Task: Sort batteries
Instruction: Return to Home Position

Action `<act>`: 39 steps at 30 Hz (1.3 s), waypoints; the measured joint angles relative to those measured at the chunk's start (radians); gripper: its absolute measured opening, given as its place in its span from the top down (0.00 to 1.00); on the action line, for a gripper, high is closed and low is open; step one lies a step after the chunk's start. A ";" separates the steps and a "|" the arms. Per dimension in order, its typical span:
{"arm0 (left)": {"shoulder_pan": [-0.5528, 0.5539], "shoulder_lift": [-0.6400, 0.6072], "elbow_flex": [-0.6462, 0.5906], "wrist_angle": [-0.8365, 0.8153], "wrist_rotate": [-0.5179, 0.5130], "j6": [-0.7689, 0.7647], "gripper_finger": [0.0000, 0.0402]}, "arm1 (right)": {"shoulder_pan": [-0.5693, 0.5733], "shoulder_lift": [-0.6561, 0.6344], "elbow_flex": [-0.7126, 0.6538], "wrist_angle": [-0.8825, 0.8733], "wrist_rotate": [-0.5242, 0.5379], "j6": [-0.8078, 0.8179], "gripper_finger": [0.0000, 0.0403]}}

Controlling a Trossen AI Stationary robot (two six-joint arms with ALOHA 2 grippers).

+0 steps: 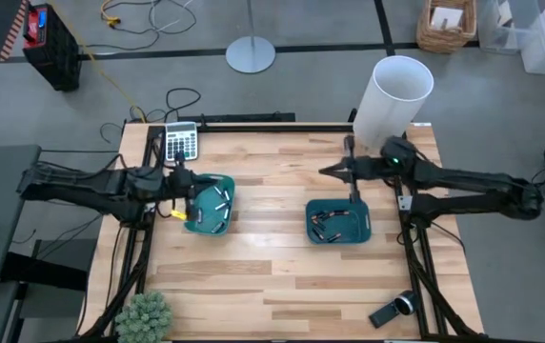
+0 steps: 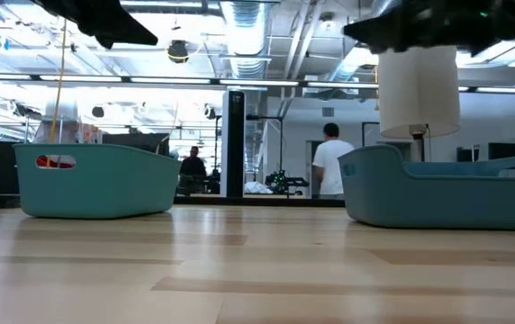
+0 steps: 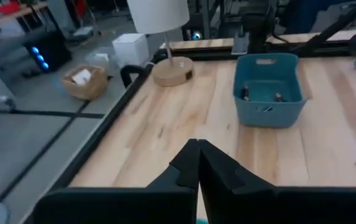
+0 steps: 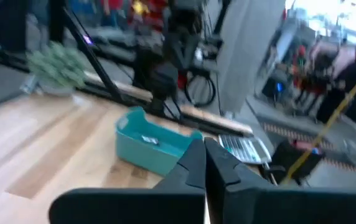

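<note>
— Two teal trays sit on the wood table (image 1: 272,276). Start at the left. What is there?

— A small green plant (image 1: 144,316) is at the near left corner. A grey calculator (image 1: 181,141) lies at the far left edge. The left gripper (image 3: 198,149) hangs over the left tray (image 1: 232,205). Its two fingers are pressed together, with nothing between them.

— Where are the batteries?

— The silver batteries (image 1: 217,202) lie inside the left tray. The dark batteries (image 1: 330,225) lie inside the right tray (image 1: 366,224).

— And on the right?

— The right gripper (image 4: 205,149) hangs above the table, just past the far side of the right tray. Its fingers are pressed together too. A lamp (image 1: 393,95) with a big white shade stands at the far right corner. A black-and-silver handheld device (image 1: 393,310) lies near the near right corner.

— What about the room?

— The floor (image 1: 301,29) is grey with black lines. A round stand base (image 1: 251,54) and a wicker basket (image 1: 446,27) are on it. From table height you see bright ceiling lights and pipes. Far off there are two people, one a person in a white shirt (image 2: 332,162).
</note>
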 joint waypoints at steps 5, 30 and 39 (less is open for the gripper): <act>-0.001 0.011 -0.111 0.272 0.070 0.076 1.00 | -0.021 -0.153 -0.185 0.096 -0.031 0.079 0.97; 0.168 -0.265 -0.509 0.571 0.299 0.062 1.00 | -0.235 -0.755 -0.405 -0.218 -0.311 0.175 0.99; 0.191 -0.405 -0.527 0.441 0.326 0.062 1.00 | -0.276 -0.832 -0.458 -0.229 -0.372 0.185 0.99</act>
